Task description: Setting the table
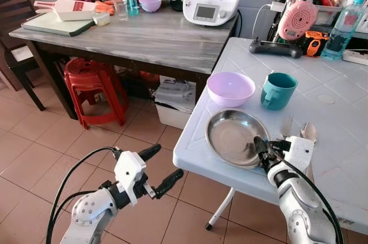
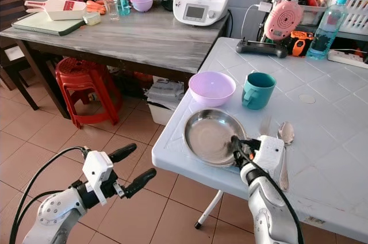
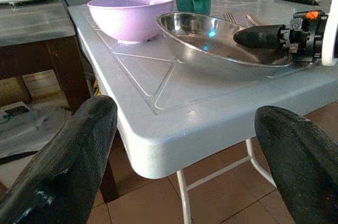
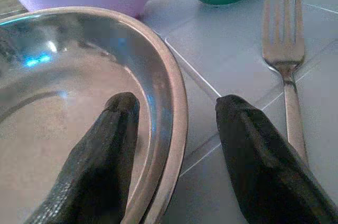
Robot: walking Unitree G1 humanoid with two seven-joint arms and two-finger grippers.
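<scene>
The right gripper [image 4: 174,155] straddles the plate [image 1: 233,134] rim, fingers apart; closing off-centre could skid it into the fork [image 4: 285,49] just beside.

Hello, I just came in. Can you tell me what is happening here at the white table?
The robot is setting the white table. Its right gripper straddles the rim of the metal plate, one finger inside and one outside, fingers open. Behind the plate stand a purple bowl and a green mug; a fork and a spoon lie to its right. The left gripper hangs open over the floor beside the table, holding nothing.
</scene>
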